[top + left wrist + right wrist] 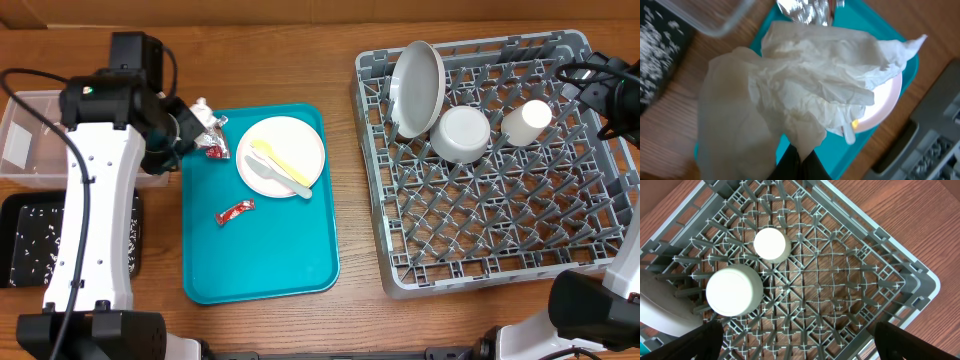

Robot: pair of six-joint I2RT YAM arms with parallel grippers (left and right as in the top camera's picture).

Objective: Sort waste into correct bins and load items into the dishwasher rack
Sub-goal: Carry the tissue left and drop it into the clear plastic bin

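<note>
We see left tool (pixel 800 161) pinched shut on napkin (pixel 805 95) at its 6 o'clock edge, likely light, floppy, tear-prone; right tool (pixel 802 342) wide open, empty.

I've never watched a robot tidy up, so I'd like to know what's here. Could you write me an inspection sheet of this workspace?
Surface: wooden table with a teal tray on it.
Job's things: grey plate, bowl and cup in the rack. White plate with knife and spoon on the teal tray, red packet beside it, foil wrapper at the tray's corner. Rice in the black tray, next to the clear tub.
Clutter: nothing seen.
Grippers: left gripper shut on napkin; right gripper open above the rack.
Cables: black cable along the left arm.
Surroundings: brown panel behind the table.
</note>
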